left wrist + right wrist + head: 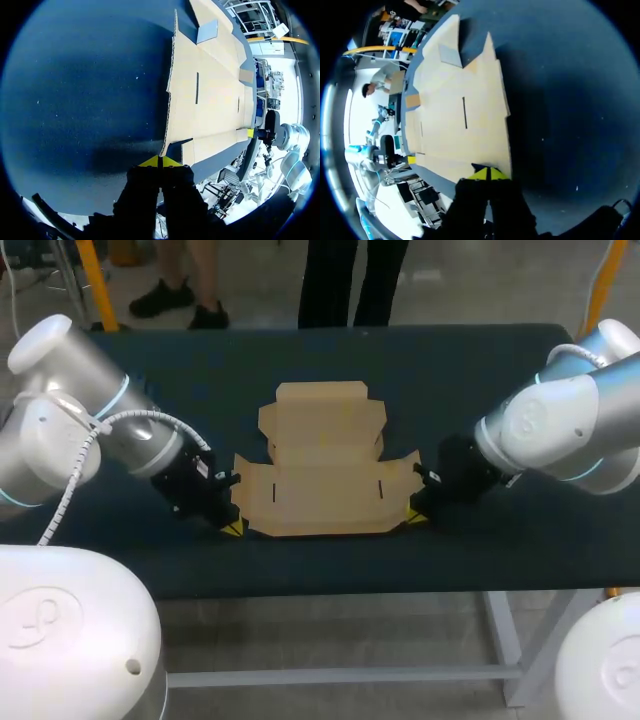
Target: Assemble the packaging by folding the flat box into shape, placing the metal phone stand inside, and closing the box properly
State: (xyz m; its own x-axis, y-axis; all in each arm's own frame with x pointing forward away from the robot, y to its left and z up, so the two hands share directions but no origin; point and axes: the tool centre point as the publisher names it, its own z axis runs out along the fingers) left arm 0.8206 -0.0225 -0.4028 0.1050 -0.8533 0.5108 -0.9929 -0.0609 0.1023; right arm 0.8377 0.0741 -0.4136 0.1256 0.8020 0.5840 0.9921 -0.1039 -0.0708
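The flat brown cardboard box (325, 465) lies unfolded in the middle of the table, flaps spread, its long near edge toward me. My left gripper (232, 527) is shut, with its yellow tips down on the table at the box's near left corner. In the left wrist view the left gripper (160, 161) has its tips pressed together, nothing between them, and the cardboard (210, 95) lies just ahead. My right gripper (415, 517) mirrors it at the near right corner. In the right wrist view the right gripper (489, 173) is shut against the cardboard's (455, 110) edge.
The table (480, 370) is covered in dark blue cloth. Its front edge (330, 580) runs on the near side of both grippers. Bare cloth stretches to either side of the box and behind it.
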